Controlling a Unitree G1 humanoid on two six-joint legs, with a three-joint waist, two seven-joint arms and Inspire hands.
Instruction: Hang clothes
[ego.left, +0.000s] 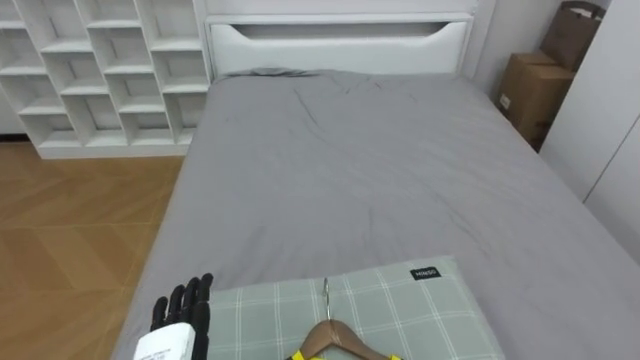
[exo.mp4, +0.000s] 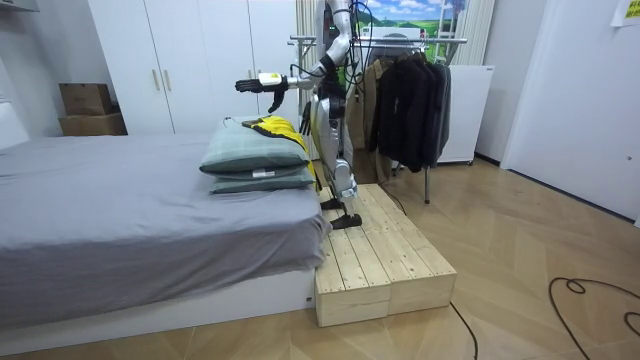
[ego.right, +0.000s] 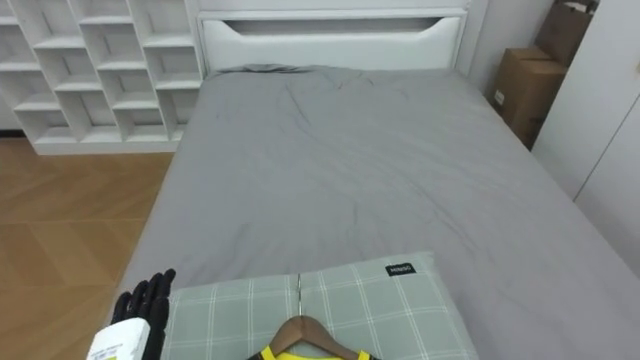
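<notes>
hanger (ego.left: 335, 338) on pillow (ego.left: 425, 310) | pillow on bed (ego.left: 380, 170) | shelf unit (ego.left: 100, 70) left of bed | boxes (ego.left: 535, 90) right

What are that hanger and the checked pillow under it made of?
The hanger looks like varnished wood: warm brown with a smooth, slightly glossy surface. Its hook is thin and silvery, so probably metal wire. The pillow has a matte woven fabric cover in a pale green check with a small dark label sewn on. It may be cotton, though the look alone cannot settle that.
</notes>
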